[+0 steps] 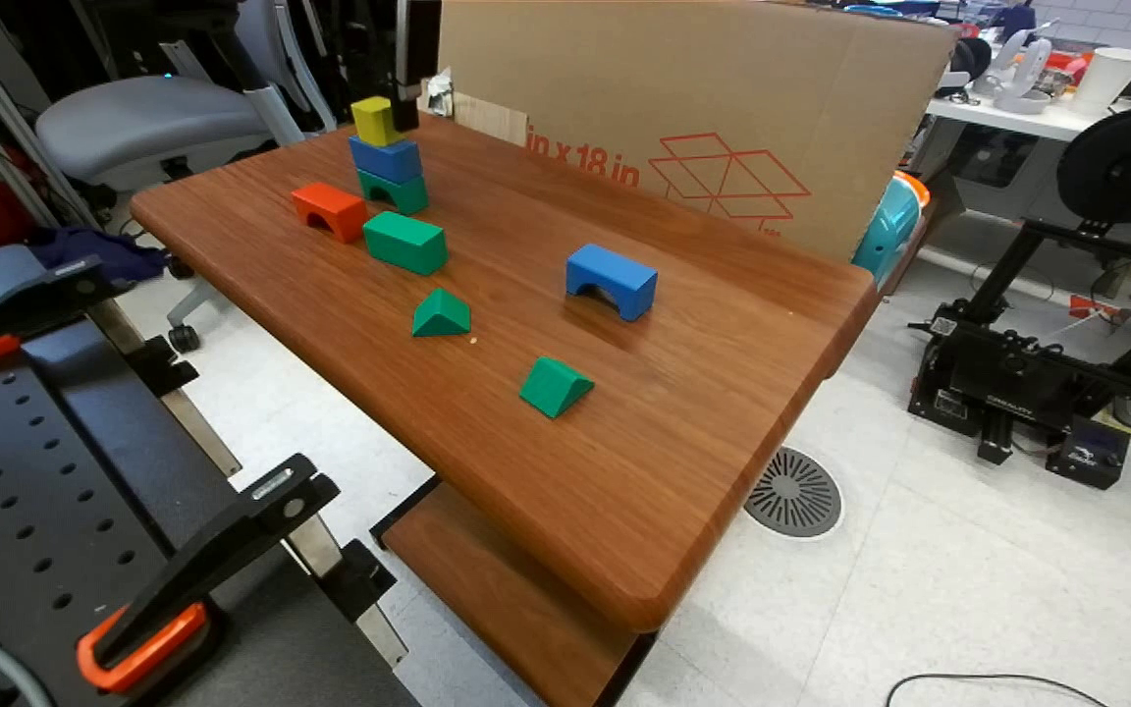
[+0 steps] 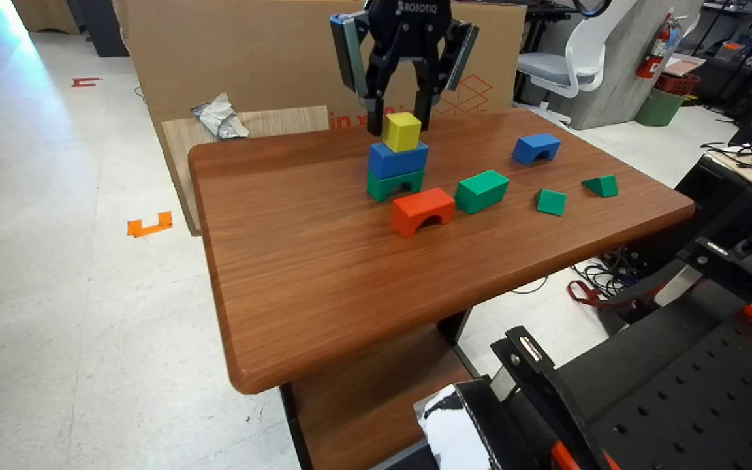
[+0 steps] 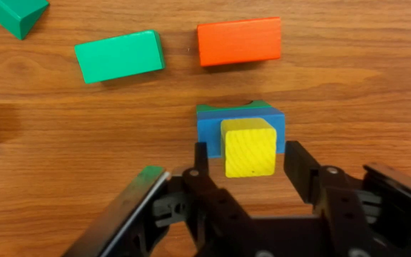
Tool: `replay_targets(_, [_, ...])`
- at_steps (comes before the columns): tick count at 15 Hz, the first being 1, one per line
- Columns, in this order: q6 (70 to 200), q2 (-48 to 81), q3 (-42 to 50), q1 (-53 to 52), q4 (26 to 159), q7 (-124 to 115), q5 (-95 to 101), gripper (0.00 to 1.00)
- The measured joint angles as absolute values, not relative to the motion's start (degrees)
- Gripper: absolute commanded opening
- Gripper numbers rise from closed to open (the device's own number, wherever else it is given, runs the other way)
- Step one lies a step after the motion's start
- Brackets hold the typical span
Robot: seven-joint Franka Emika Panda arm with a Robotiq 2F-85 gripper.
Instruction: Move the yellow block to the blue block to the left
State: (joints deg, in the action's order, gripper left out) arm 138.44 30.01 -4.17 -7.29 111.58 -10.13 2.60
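The yellow block (image 1: 376, 122) is a small cube resting on top of the blue block (image 1: 384, 158); both also show in an exterior view, the yellow block (image 2: 401, 132) above the blue block (image 2: 398, 161). That blue block lies flat on a green arch (image 1: 397, 192) at the stack's bottom. In the wrist view the yellow block (image 3: 250, 152) stands between the fingers of my gripper (image 3: 247, 157). The gripper (image 2: 399, 123) is open, with a gap on each side of the cube. The fingertips are at about the cube's height.
A red arch (image 2: 423, 211) and a green rectangular block (image 2: 482, 191) lie beside the stack. A blue arch (image 1: 612, 280) and two green triangles (image 1: 442, 314) (image 1: 555, 386) lie farther along the wooden table (image 1: 644, 462). A large cardboard box (image 1: 723, 88) stands behind the table.
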Motion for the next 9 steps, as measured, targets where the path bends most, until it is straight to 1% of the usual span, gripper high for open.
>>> replay_targets(1, [138.4, 29.9, -4.2, -7.3, 111.6, -10.1, 2.2, 0.96])
replay_targets(2, [138.4, 29.7, -4.2, -7.2, 111.6, -10.1, 1.7, 1.0])
replay_targets(5, [138.7, 26.6, -4.2, -6.8, 112.7, -9.8, -0.9, 1.0])
replay_targets(9, [138.6, 17.9, -4.2, -5.2, 117.5, -8.7, -4.6, 1.0])
